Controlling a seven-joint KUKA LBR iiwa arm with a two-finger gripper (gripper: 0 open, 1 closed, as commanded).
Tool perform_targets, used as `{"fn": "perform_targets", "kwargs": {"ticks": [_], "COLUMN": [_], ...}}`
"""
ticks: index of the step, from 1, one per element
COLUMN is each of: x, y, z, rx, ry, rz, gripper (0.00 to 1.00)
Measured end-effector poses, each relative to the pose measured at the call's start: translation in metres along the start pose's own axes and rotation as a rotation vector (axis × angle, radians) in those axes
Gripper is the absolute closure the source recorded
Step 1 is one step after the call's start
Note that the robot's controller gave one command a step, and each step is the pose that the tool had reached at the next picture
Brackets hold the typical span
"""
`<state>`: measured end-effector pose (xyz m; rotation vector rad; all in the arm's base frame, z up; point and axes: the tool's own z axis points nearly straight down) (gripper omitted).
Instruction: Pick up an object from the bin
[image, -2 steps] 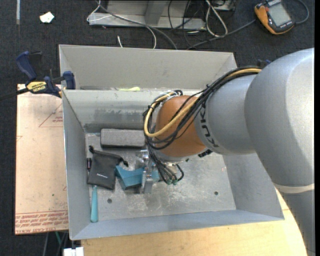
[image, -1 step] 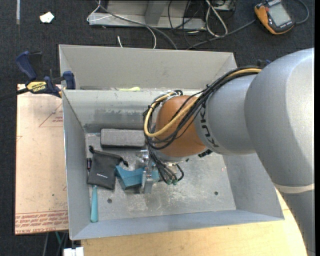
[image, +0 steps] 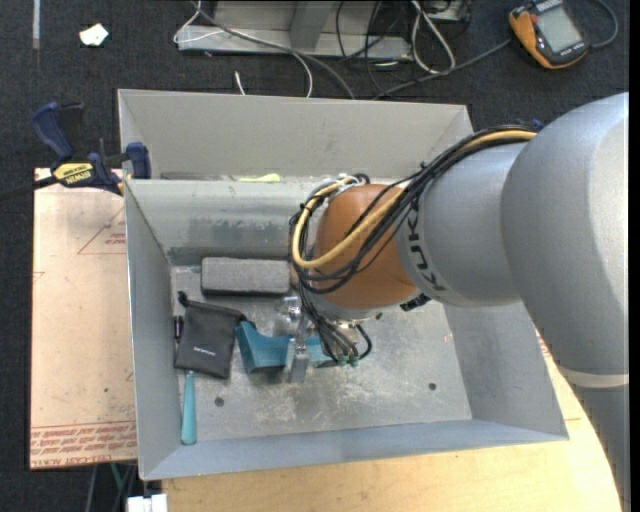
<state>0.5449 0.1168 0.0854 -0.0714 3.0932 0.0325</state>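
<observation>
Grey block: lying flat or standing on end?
Flat: the grey block lies lengthwise on the bin floor, by the back wall.

The grey KUKA arm (image: 520, 220) reaches in from the right, its thick last link lying nearly level across the upper right. A rounded orange cover (image: 355, 250) sits at its wrist, and black and yellow cables (image: 310, 235) run along the link and loop round the cover's left side. Below the cover the hand (image: 298, 348) points steeply downward, its metal end low and a little left of the wrist.
</observation>
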Motion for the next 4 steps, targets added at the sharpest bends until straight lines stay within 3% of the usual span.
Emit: {"fn": "perform_targets", "kwargs": {"ticks": [1,2,3,4], "x": [0.001,-0.004,-0.004,-0.006], "y": [0.0,0.002,0.002,0.003], "z": [-0.037,-0.082,-0.12,-0.14], "rx": [0.002,0.0,0.001,0.001], "ry": [0.009,0.002,0.007,0.003], "rz": [0.0,0.0,0.001,0.0], "gripper": [1.0,1.0,1.0,1.0]}}
